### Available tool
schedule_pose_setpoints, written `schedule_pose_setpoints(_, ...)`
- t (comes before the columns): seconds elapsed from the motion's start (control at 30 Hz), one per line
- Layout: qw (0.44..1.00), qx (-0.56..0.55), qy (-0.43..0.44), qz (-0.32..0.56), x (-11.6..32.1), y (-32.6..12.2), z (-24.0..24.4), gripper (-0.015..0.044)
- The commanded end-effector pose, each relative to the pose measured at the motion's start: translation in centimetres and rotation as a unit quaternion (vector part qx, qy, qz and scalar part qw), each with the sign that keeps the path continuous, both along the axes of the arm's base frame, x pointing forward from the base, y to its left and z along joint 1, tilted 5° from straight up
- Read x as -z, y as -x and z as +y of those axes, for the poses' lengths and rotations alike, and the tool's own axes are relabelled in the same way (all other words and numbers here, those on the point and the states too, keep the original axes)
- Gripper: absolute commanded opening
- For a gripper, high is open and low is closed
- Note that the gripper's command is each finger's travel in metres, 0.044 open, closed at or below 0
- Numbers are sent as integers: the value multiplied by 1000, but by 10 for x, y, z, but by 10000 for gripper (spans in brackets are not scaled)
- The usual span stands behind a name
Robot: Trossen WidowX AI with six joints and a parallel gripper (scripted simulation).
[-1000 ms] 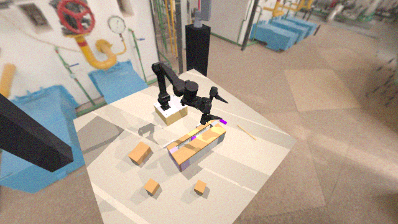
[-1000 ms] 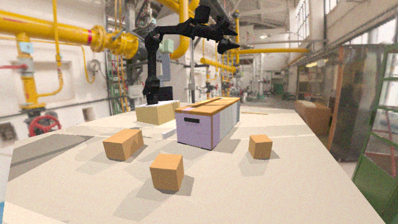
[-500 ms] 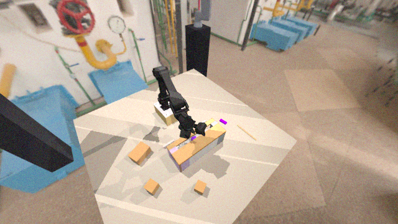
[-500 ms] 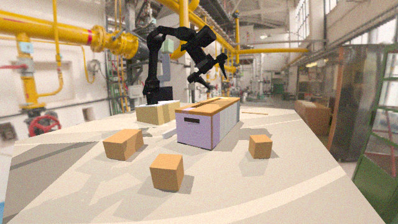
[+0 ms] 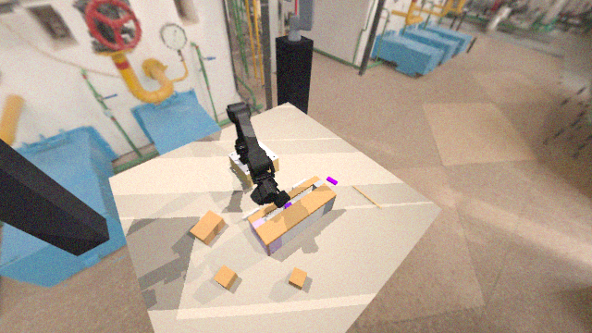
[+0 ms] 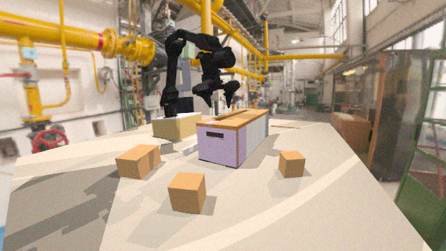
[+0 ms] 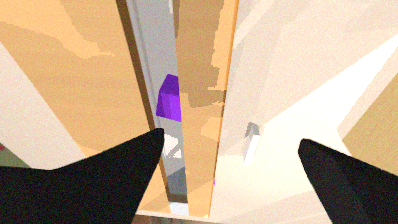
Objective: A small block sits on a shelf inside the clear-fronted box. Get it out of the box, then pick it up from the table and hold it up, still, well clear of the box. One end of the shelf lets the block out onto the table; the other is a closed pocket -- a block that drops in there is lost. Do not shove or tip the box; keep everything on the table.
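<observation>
Wrist view looks straight down a slot in the box [image 7: 90, 70] top, where the purple block [image 7: 169, 99] sits on the shelf inside, between two wooden roof strips. The fingers stand wide apart and empty, hovering above the box [image 6: 231, 137]. Three cardboard cubes [image 6: 187, 192] lie toward the tabletop's [image 6: 313, 209] near edge, a thin stick [image 5: 366, 196] lies near its right edge, and a small purple piece [image 5: 331, 180] lies just beyond the box's far end.
</observation>
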State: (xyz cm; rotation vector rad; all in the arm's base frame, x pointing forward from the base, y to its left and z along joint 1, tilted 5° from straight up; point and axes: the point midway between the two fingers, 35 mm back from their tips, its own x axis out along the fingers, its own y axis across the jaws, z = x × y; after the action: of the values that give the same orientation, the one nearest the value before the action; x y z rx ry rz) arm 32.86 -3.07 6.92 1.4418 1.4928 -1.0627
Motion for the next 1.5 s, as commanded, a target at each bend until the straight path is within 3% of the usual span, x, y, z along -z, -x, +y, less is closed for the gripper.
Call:
schedule_pose_setpoints(0.0,1000,3,1,5,4,1,-1,400)
schedule_pose_setpoints(1.47,1000,5,1,5,69,3,-8,400)
